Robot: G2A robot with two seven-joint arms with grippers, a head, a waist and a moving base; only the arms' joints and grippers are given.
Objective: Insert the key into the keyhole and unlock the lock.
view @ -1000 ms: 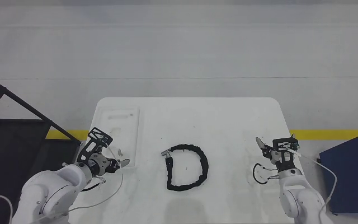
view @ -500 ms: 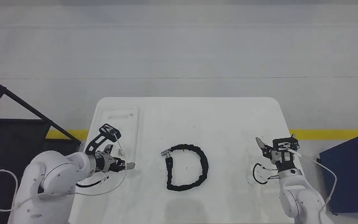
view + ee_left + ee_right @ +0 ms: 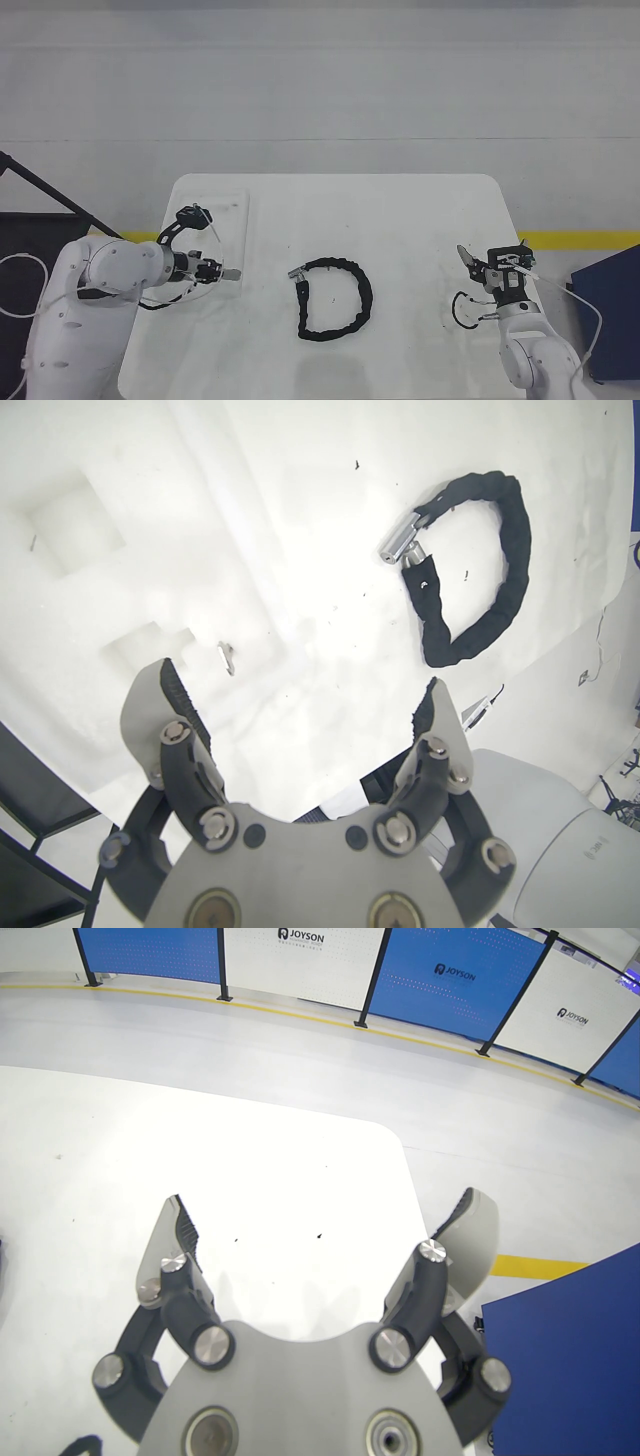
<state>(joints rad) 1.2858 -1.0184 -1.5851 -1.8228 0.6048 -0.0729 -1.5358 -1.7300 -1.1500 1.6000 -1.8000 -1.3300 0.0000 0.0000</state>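
Note:
A black fabric-covered chain lock (image 3: 345,298) lies curled at the table's middle, and its silver lock cylinder (image 3: 298,272) faces the left side. In the left wrist view the cylinder (image 3: 397,545) shows its keyhole end, with the chain (image 3: 505,600) looping behind it. A small silver key (image 3: 226,657) lies at the edge of a white foam tray (image 3: 75,525). My left gripper (image 3: 300,685) hangs open well above and beside the key, holding nothing; from above it (image 3: 222,272) is at the tray's near right corner. My right gripper (image 3: 320,1208) stands open and empty over the table's right edge (image 3: 495,262).
The white foam tray (image 3: 225,215) with moulded recesses takes up the table's far left. A dark frame (image 3: 50,195) stands beside the table's left side, and a blue panel (image 3: 610,300) beside its right. Bare table surface lies between the chain and my right gripper.
My left arm has swung in from the table's near left corner toward the foam tray, its gripper now farther from the front edge. The right arm and the chain lock have not moved.

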